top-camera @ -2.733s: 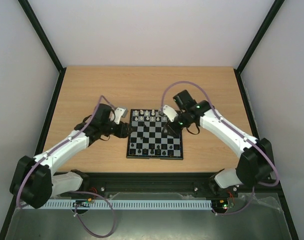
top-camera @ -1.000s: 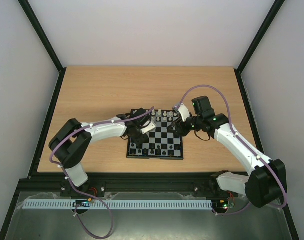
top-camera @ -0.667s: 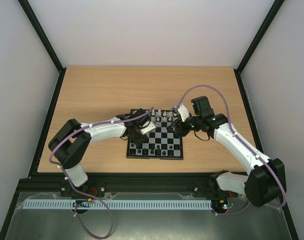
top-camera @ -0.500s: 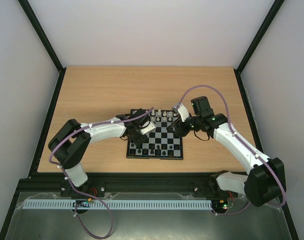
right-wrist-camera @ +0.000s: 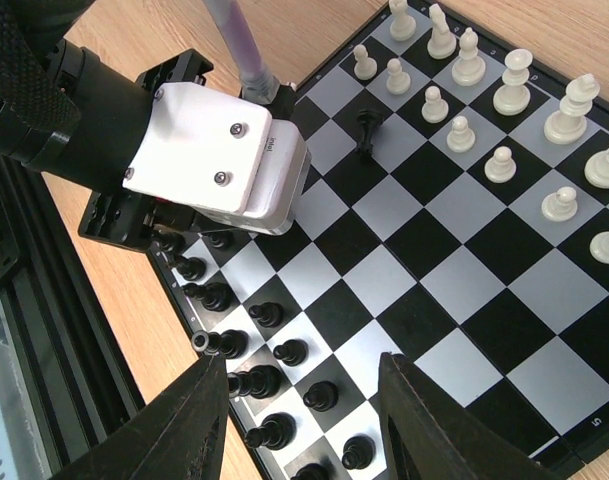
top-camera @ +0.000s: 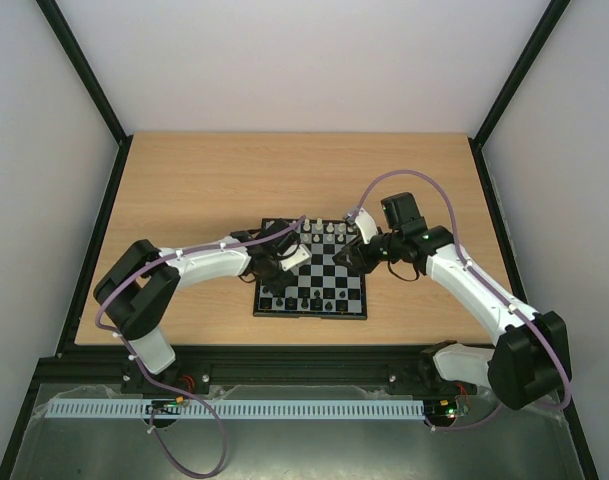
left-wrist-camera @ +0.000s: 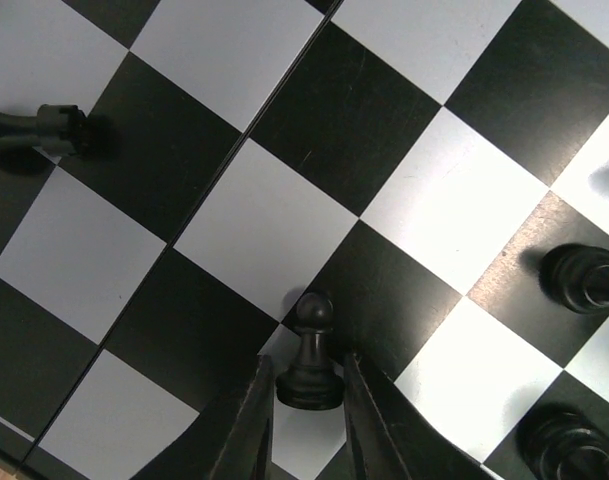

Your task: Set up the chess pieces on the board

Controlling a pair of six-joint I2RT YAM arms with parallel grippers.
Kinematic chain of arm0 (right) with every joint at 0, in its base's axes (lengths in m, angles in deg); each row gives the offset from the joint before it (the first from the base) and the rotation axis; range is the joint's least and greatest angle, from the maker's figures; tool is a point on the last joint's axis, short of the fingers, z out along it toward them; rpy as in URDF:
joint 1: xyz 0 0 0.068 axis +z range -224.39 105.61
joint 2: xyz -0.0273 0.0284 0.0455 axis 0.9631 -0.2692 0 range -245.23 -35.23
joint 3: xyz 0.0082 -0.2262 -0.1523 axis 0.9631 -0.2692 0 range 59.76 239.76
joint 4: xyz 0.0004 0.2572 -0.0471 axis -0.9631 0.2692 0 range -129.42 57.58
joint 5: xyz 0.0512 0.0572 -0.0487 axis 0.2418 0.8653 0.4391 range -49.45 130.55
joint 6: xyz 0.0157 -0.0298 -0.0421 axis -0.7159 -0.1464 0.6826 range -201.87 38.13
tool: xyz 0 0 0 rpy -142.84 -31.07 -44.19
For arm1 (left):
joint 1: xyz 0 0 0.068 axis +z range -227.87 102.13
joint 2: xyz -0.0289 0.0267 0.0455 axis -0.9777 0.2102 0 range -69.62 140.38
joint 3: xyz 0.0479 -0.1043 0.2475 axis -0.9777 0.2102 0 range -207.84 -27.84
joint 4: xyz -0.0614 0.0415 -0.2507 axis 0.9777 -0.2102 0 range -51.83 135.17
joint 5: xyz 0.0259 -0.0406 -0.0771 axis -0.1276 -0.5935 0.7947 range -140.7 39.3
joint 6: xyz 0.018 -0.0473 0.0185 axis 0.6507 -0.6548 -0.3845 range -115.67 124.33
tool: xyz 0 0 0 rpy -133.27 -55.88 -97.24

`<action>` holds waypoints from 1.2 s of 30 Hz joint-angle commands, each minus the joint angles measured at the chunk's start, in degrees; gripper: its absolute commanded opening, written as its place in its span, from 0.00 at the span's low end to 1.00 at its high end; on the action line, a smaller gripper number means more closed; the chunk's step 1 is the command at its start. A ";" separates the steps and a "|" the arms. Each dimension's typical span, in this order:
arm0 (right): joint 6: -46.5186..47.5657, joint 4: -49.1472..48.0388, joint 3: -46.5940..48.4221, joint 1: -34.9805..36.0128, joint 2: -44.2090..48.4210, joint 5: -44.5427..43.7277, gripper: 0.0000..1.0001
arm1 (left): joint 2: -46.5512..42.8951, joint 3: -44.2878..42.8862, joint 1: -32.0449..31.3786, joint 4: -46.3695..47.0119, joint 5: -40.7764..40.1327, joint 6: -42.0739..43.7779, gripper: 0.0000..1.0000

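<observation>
Black pawn (left-wrist-camera: 311,338) now sits between the fingers of the left gripper (left-wrist-camera: 306,360), which have narrowed around it; firm grip unconfirmed. Right gripper (right-wrist-camera: 304,362) hovers open, empty. Pickup for placement appears imminent.

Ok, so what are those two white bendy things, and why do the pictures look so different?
They are two robot arms, the left arm and the right arm, mounted on a black frame along the near edge of a wooden table. One camera looks down on everything from above. Two more sit on the wrists, so their pictures are close-ups. Between the arms lies a small chessboard, with white pieces on the far side and black pieces on the near side. The left arm's fingers stand on either side of one black pawn, very close. I cannot tell whether they squeeze it yet. The right arm's fingers are apart and hold nothing.
</observation>
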 commanded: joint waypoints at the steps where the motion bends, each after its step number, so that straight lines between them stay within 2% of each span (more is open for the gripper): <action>1: -0.73 0.28 -0.20 -0.24 -0.70 1.16 0.42 | -0.91 1.19 -0.42 -0.35 0.46 -0.65 0.22; 4: -3.43 -0.06 1.02 -0.43 -1.23 0.59 0.42 | -4.06 1.99 -0.43 1.58 0.72 -1.15 0.20; 7: -6.25 0.52 2.87 -1.55 -2.61 3.72 0.42 | -9.11 3.57 -0.38 4.95 2.59 -1.22 0.20; 13: -8.27 7.32 11.14 -3.57 -12.47 16.32 0.43 | -18.15 7.41 -0.38 12.04 5.41 -0.74 0.20; 19: -9.36 10.43 16.52 -3.46 -20.97 27.32 0.42 | -21.49 8.69 -0.42 15.35 8.93 -0.71 0.21; 28: -8.58 14.43 19.52 -0.26 -27.34 31.83 0.40 | -23.59 9.49 -0.42 17.91 12.02 -1.03 0.21; 36: -8.55 14.50 20.57 2.43 -30.44 33.11 0.30 | -24.14 9.62 -0.38 18.25 12.89 -1.19 0.21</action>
